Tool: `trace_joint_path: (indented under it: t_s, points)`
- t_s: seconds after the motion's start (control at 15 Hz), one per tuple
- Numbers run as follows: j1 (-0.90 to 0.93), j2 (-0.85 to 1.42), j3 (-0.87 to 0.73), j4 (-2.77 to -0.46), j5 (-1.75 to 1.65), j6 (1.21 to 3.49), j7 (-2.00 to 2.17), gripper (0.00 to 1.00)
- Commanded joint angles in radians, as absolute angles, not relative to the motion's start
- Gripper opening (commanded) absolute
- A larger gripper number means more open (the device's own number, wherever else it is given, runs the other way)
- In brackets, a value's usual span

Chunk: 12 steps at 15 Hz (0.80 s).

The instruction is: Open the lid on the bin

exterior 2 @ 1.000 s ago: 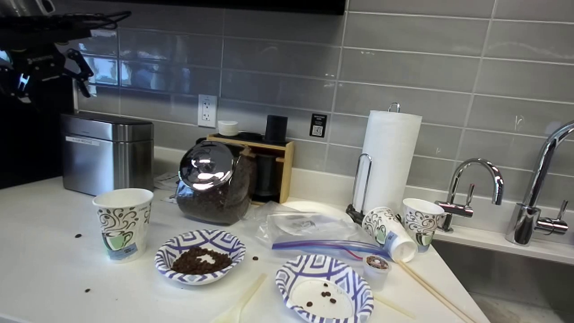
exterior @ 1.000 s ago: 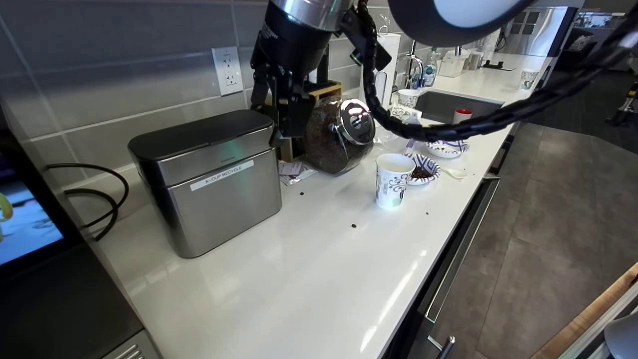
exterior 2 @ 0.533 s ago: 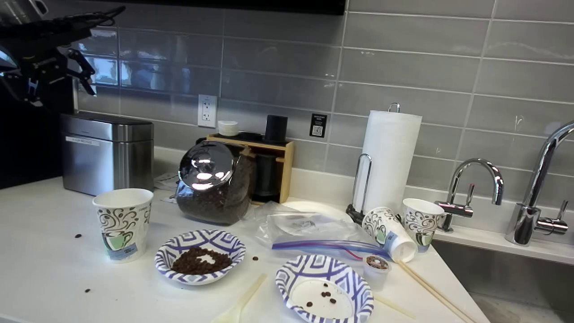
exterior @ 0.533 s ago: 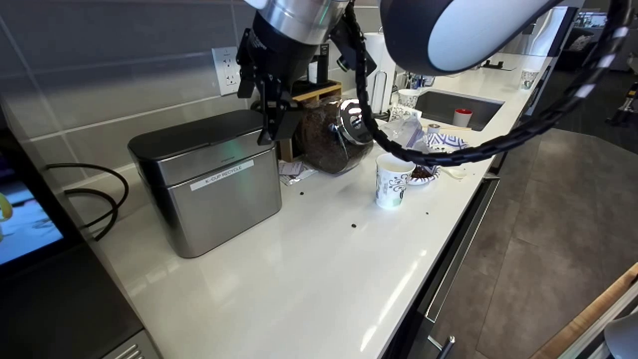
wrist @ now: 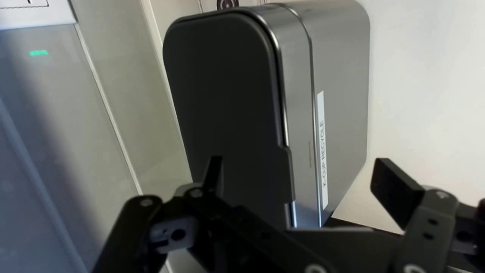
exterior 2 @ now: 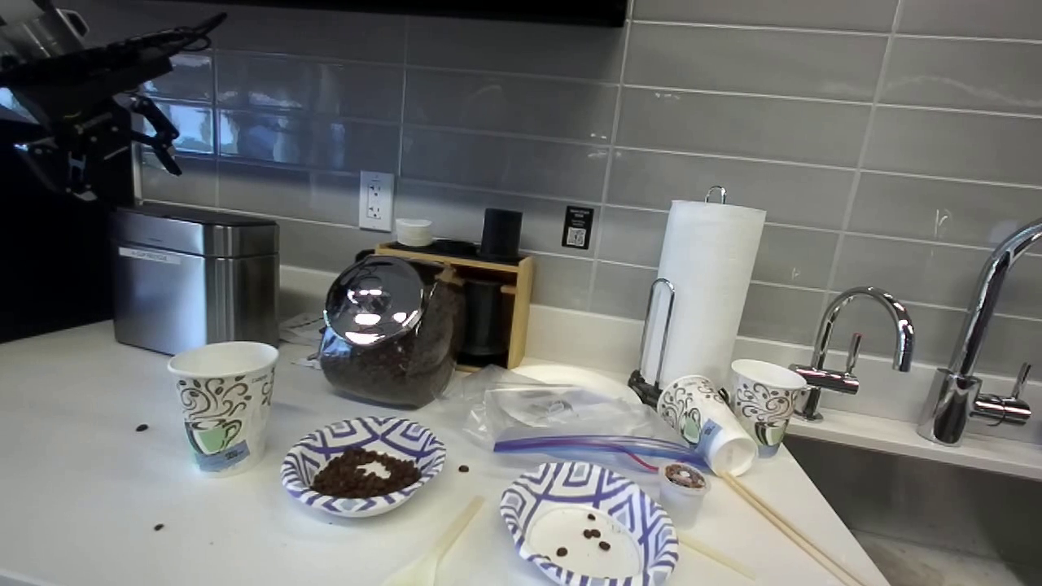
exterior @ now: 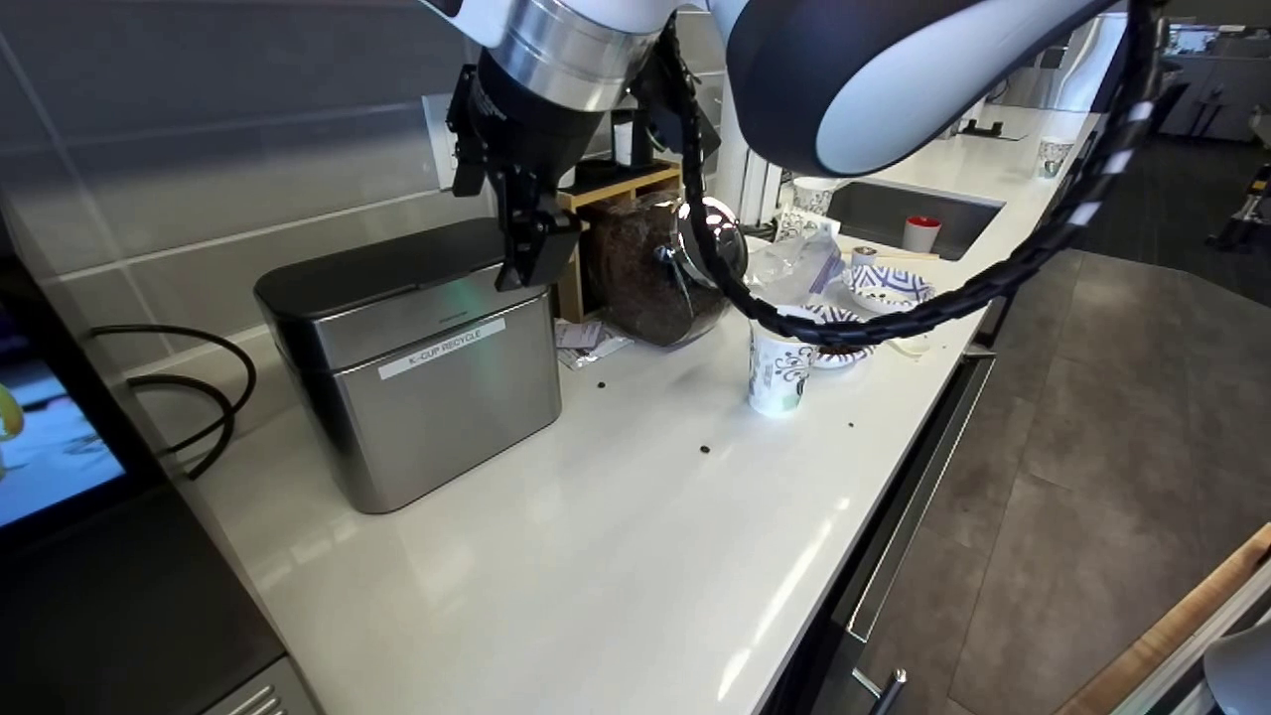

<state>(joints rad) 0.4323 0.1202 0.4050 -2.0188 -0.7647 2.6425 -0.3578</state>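
Along wall (exterior: 248,164), bin (exterior: 447,402) lengthwise, label (exterior: 442,349) outward.

The white counter (exterior: 596,556) bears the bin (exterior: 457,417), a jar (exterior 2: 399,350), patterned bowls (exterior 2: 586,483) and paper cups (exterior 2: 224,411).

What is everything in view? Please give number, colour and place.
bin: 1, silver, on counter
lid: 1, black, closed on bin
appliance: 1, black, near bin
jar: 1, clear, by shelf
shelf: 1, tan, by wall
outlet: 1, white, on wall
paper cups: 4, white patterned, on counter
bowls: 2, white-purple, on counter
beans: many, brown, in bowls, on counter
bag: 1, clear, near bowls
paper roll: 1, white, near faucets
faucets: 2, chrome, beside sink
sink: 1, grey, in counter
mug: 1, white-red, at sink
smaller items: several, mixed colours, on counter and shelf
arm: 1, white and black, over counter
jaws: 1 pair, black, open, near bin
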Motion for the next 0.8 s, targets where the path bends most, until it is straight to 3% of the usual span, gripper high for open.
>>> trace_joint_path:
  t_s: [0.0,0.73]
  points:
    - [0.432,0.119,0.405,-2.018,-0.760,2.641,-0.363,1.00]
    - [0.442,0.159,0.383,-1.993,-0.958,2.656,-0.191,1.00]
